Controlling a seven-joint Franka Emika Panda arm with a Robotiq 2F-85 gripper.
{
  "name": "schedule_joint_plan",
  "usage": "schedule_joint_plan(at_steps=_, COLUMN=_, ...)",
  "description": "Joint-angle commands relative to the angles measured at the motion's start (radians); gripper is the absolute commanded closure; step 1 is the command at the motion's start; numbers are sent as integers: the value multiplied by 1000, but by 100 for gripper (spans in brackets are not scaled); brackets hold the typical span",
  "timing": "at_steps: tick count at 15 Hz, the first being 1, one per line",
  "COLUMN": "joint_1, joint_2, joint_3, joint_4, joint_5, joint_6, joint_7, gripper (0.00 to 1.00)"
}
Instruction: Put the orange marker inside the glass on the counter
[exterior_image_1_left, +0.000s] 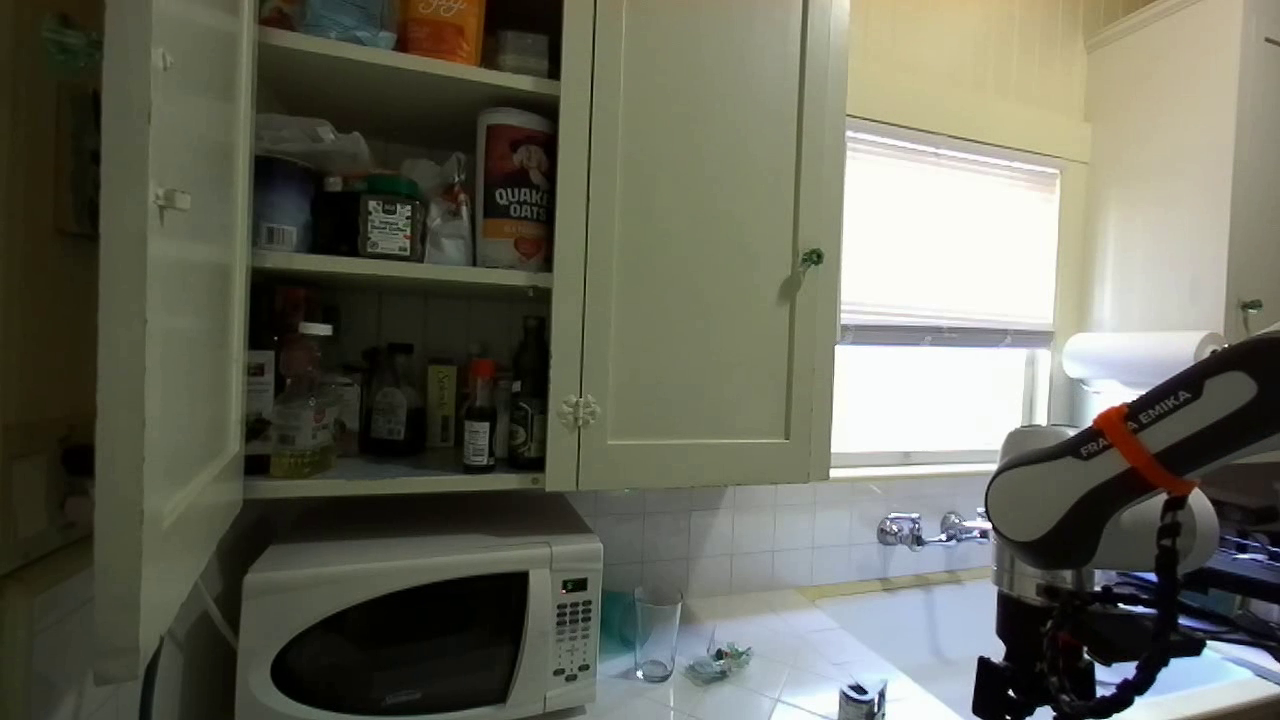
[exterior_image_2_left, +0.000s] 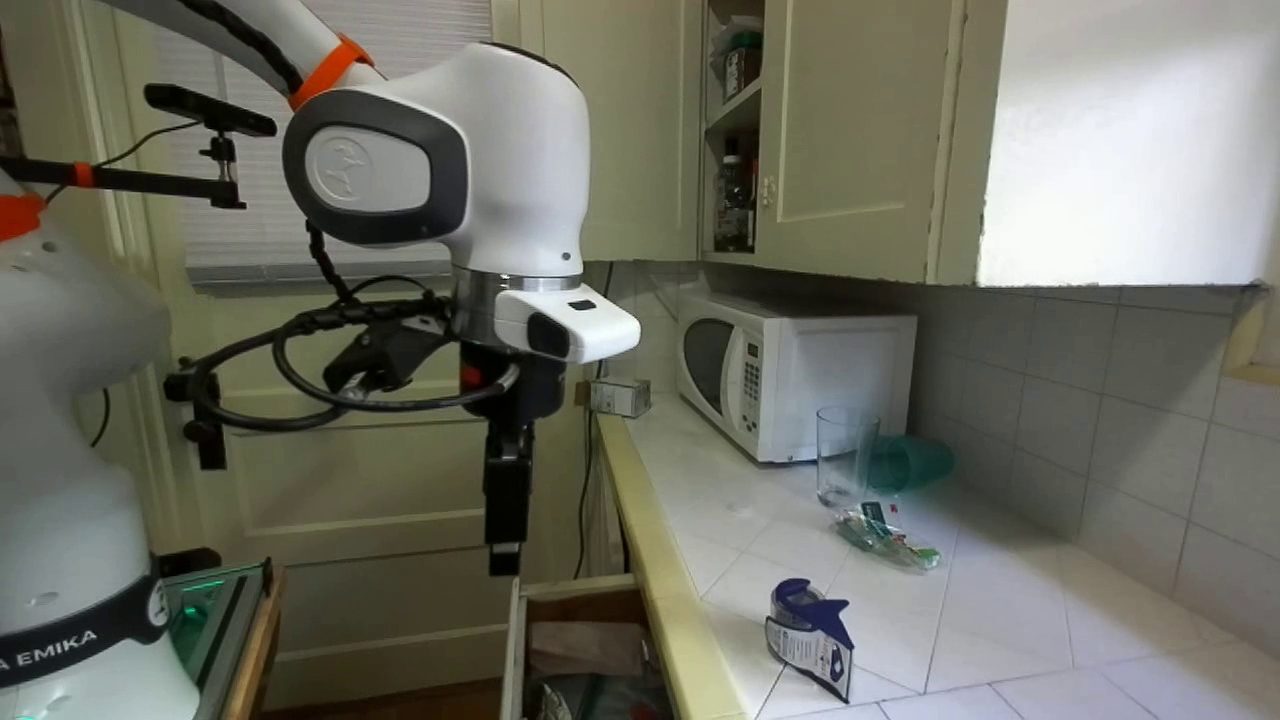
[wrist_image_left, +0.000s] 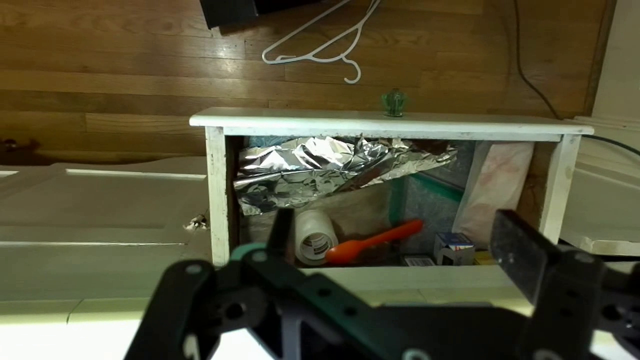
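"Where's the claw (wrist_image_left: 393, 225)?"

"I'm running it from far off, and I see it pointing straight down. Its fingers (wrist_image_left: 520, 250) are spread wide apart."

"What's lower down than the claw?"

"The drawer (wrist_image_left: 217, 195). In my wrist view an orange thing (wrist_image_left: 370, 242) lies in there, showing between the fingers. It's shaped like a spoon, so I can't tell if it's the one for our job. Just beside it is a roll of tape (wrist_image_left: 312, 222). The foil (wrist_image_left: 300, 175) is farther out from the claw."

"And the glass (exterior_image_2_left: 848, 450)?"

"I see it in both exterior views. It stands up straight on the counter (exterior_image_2_left: 1010, 600), off to the claw's side and well apart from it. The microwave (exterior_image_2_left: 840, 385) and a green cup (exterior_image_2_left: 912, 463), lying on its side, are near the glass."
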Motion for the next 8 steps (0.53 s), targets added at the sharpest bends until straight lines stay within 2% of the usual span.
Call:
schedule_joint_plan(at_steps=1, joint_1=-6, joint_2=0, joint_3=7, joint_4=2, joint_5=3, joint_6=-3, joint_7=-3, gripper=0)
schedule_joint_plan(at_steps=4, joint_1=-17, joint_2=13, joint_3=21, joint_4=9, joint_5=-34, joint_6=43, joint_7=9, gripper=0)
schedule_joint_plan(at_steps=8, joint_1=-45, joint_2=94, joint_3=32, joint_4=19, joint_5=-131, joint_6=141, joint_7=12, gripper=0)
